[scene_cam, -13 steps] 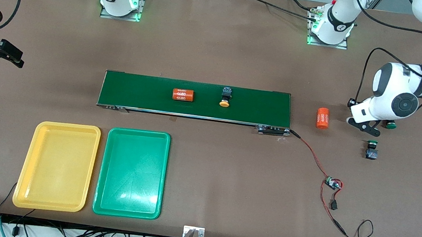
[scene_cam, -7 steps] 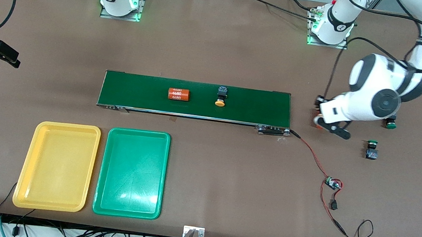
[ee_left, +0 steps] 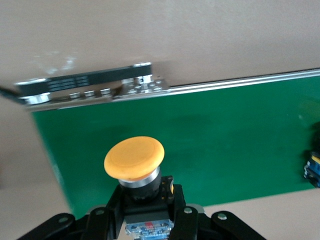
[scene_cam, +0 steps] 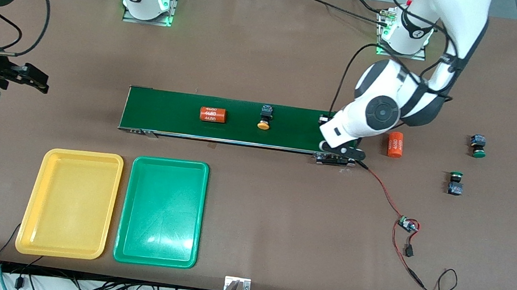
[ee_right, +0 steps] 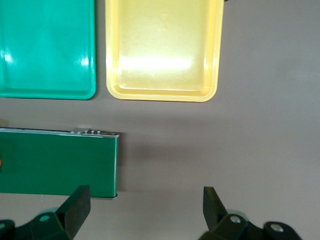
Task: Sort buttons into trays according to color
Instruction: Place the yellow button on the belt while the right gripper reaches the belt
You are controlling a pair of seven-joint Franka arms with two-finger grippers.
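Lower left of the front view: shallow yellow plastic tray [scene_cam: 69, 203] and shallow green plastic tray [scene_cam: 161, 212], side by side. Right: two green-capped black push-buttons [scene_cam: 454, 182] [scene_cam: 477, 145]. Centre: long dark-green conveyor belt [scene_cam: 237, 120] carrying a yellow-capped black push-button [scene_cam: 265, 117] and an orange "4680" cylinder [scene_cam: 213, 114]. Left gripper [ee_left: 145, 220], over the belt's end, clamped on a second yellow-capped push-button [ee_left: 135, 160]. Upper left: right gripper [ee_right: 145, 210], moving, jaws wide apart, holding nothing.

table [scene_cam: 268, 58]: brown, matte | cables [scene_cam: 76, 287] (tangled) along near edge
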